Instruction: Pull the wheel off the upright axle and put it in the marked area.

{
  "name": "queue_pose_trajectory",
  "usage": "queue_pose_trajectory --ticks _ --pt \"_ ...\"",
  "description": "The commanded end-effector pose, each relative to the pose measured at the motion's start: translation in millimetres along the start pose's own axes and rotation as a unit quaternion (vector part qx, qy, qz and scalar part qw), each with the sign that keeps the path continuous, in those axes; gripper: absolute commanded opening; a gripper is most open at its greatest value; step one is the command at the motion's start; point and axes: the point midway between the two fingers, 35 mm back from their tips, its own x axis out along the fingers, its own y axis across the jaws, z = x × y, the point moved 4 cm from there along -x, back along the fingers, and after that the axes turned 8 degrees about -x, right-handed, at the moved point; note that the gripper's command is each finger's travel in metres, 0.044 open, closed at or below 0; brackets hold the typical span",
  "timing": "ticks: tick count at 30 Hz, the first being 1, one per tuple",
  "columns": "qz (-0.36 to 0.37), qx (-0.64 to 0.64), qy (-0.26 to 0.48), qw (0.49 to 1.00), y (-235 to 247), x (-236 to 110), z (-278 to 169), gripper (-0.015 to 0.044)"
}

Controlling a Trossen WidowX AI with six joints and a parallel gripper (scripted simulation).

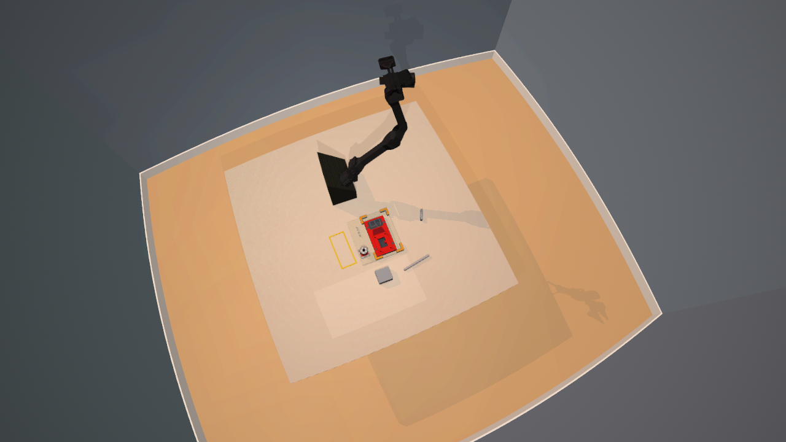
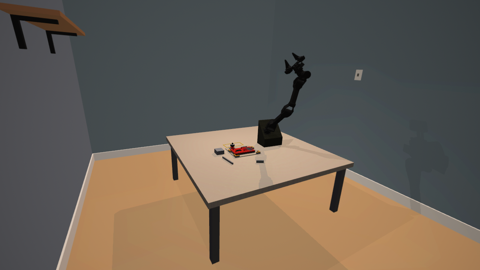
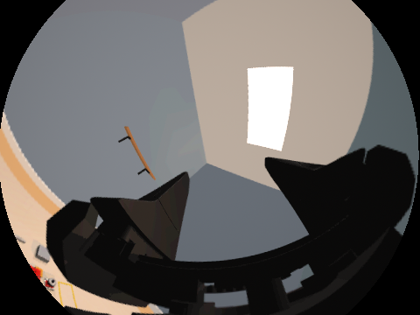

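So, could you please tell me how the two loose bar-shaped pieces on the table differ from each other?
The longer bar lies beside the grey block, while the short bar sits apart, on the right side of the red board. The longer one is thin and slanted; the short one is stubby. Both are grey and lie flat on the table.

Bare room: table (image 2: 234, 174), wall shelf (image 2: 47, 16), socket (image 2: 358, 74).

Small dark wheel (image 1: 363, 252) upright on its axle, just beside yellow-outlined marked area (image 1: 341, 250).
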Motion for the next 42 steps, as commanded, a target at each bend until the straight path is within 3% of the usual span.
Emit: queue_pose_trajectory --ticks 1,4,26,42 --pt "0.000 0.001 0.000 1.000 0.2 0.3 -0.4 0.0374" --pt "0.006 0.018 0.001 1.000 2.6 5.6 -6.6 0.0300" --pt "0.127 0.259 0.043 0.957 92.1 97.2 -99.6 0.0300" --pt "0.200 0.451 0.165 0.854 200.1 142.7 -166.2 0.0300"
